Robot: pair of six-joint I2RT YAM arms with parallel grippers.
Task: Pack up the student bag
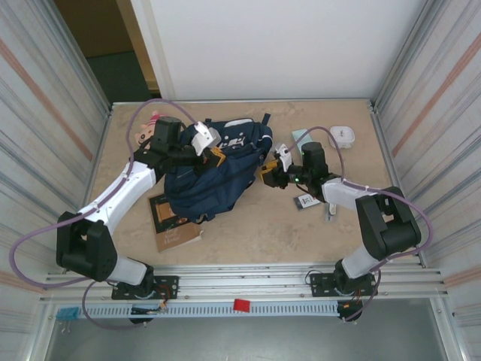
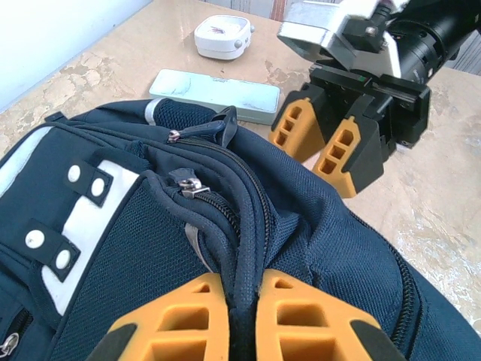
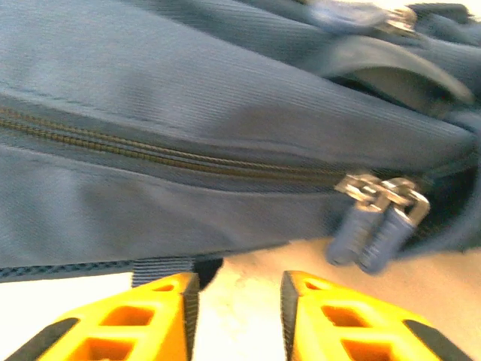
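Okay, surroundings first. A mint-green flat case (image 2: pixel 214 94) lies on the table (image 1: pixel 263 226) just past the top edge of the student bag (image 1: pixel 214 177). A small white box (image 2: pixel 223 36) sits farther back, apart from the case. A brown book (image 1: pixel 174 226) pokes out from under the bag's near-left side. A small black tag with a white label (image 1: pixel 306 201) lies beside the right arm. Something pink (image 1: pixel 154 120) sits behind the left arm, too small to identify. Nothing stands between either gripper and the bag.

The bag lies mid-table, slightly left of centre, pocket side up. The left gripper (image 2: pixel 242 289) is on top of it, fingers pinched tight on a raised fabric ridge next to a zipper line. The right gripper (image 3: pixel 237 293) sits low at the bag's right side, jaws partly apart with bare table showing in the gap and nothing held. The bag's side panel and its zipper run straight across ahead of those fingertips, with two zipper pulls (image 3: pixel 379 218) ahead and to the right. Can't tell whether the tips touch the fabric.
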